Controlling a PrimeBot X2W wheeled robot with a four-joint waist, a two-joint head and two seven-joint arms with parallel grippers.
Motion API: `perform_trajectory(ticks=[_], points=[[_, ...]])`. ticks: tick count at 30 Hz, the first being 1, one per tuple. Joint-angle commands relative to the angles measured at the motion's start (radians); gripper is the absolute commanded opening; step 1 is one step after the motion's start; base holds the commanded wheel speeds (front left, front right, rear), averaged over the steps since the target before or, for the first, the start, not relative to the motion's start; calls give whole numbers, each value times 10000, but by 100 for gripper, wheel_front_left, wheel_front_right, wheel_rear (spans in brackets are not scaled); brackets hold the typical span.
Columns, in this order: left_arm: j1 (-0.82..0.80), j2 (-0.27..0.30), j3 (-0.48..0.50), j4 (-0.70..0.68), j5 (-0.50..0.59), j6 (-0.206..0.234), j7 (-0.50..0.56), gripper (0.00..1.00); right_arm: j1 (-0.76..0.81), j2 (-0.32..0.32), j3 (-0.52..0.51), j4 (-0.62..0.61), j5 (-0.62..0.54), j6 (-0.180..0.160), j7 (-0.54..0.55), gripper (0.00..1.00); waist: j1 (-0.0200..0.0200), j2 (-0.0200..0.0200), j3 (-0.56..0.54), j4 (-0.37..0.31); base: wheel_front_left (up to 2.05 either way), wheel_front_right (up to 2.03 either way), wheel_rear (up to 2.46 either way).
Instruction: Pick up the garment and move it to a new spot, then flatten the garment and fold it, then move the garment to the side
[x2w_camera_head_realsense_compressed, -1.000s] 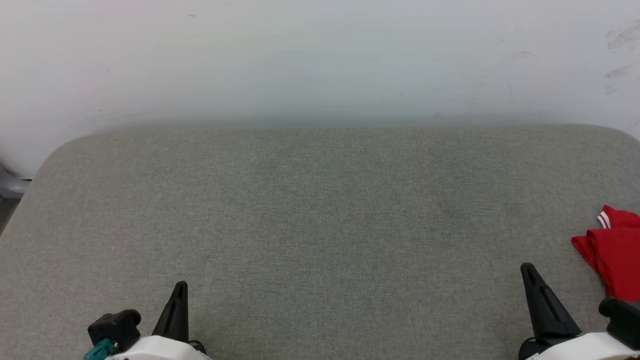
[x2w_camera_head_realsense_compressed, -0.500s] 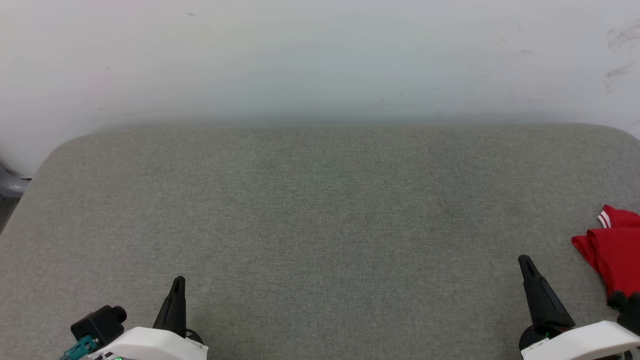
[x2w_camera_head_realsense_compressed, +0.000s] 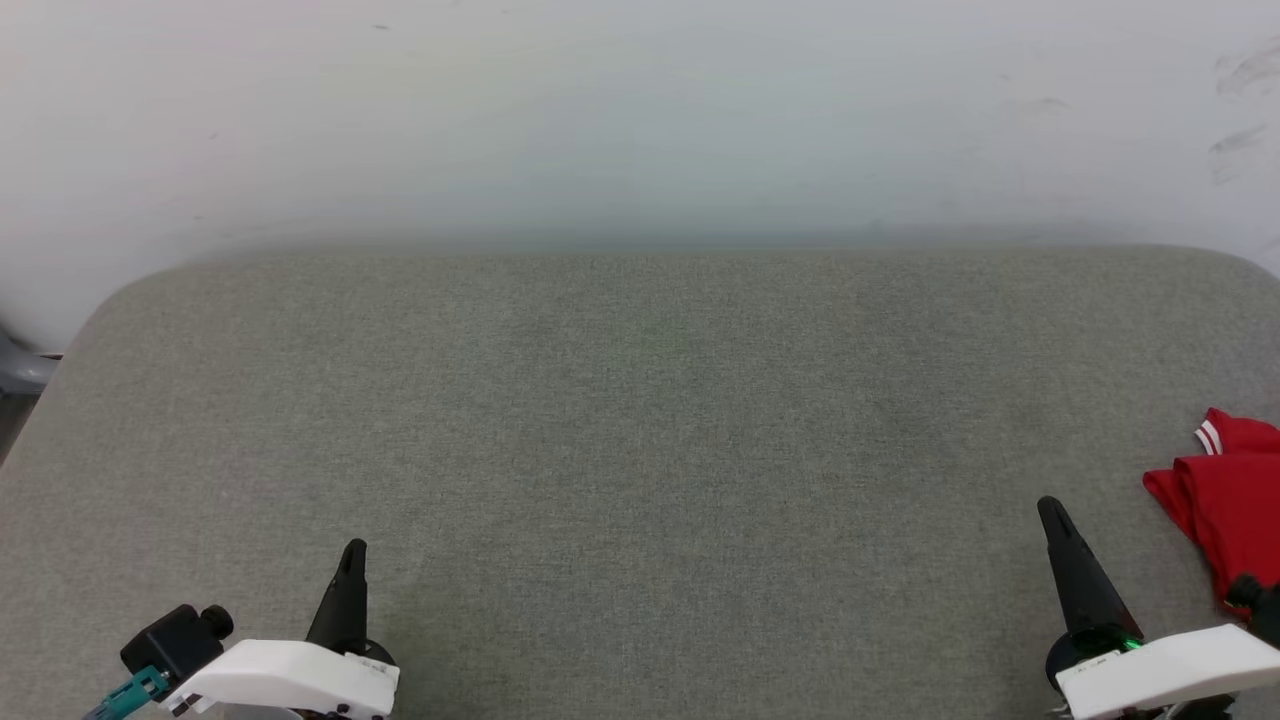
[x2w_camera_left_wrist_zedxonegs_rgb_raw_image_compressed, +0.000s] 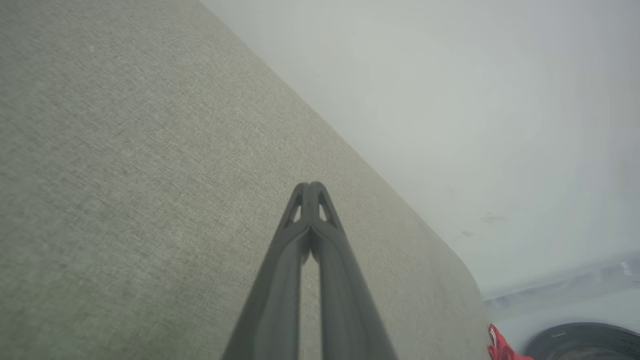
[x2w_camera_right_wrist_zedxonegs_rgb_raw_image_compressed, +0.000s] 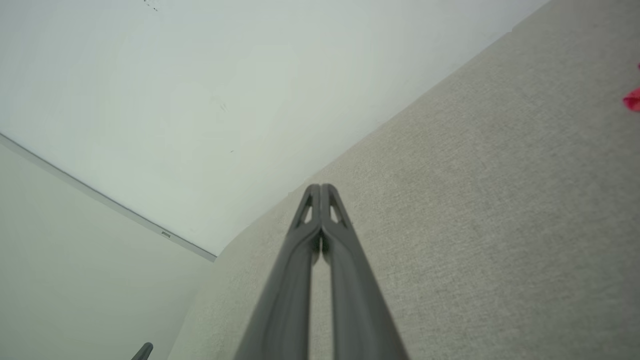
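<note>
Worktop (x2w_camera_head_realsense_compressed: 640, 420): covered in grey woven cloth, with rounded far corners; its far edge meets a pale wall (x2w_camera_head_realsense_compressed: 640, 120).
Garment (x2w_camera_head_realsense_compressed: 1225, 500): red, bunched in loose folds at the worktop's right edge, towards the near right corner. The head view's border cuts it off. A red sleeve end with white stripes shows at its far tip. It lies on the cloth and nothing holds it.
Left gripper (x2w_camera_head_realsense_compressed: 352, 550): by the near edge, towards the near left corner, over bare cloth. Its dark fingers are pressed together and empty, pointing at the far edge.
Right gripper (x2w_camera_head_realsense_compressed: 1050, 505): by the near edge, towards the near right corner. It is closed with nothing between the fingers and stands just left of the garment, clear of it.
Left wrist view: the two fingers meet at their tips, and a scrap of red shows at the lower right.
Right wrist view: the fingers lie tip to tip over the grey cloth, with a sliver of red at the right border.
Contact with cloth: neither gripper touches the worktop.
Beside the worktop: a grey object (x2w_camera_head_realsense_compressed: 20, 370) past the left edge, too little in view to name.
</note>
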Motion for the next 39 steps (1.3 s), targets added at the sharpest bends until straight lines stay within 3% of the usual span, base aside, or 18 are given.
perform_trajectory(ticks=[1, 39], points=[[-318, -33, 112, -83, -473, -68, 133, 0, -345, -89, 1, 50, 542, 0, 16, 0, 0, 0, 4, -2, 0, 0, 0], [-748, -345, 652, -5, -4259, -347, 1176, 0, -1226, -92, -130, 1380, 4624, -1, 217, 0, -1, 0, 64, -35, 0, 0, 0]])
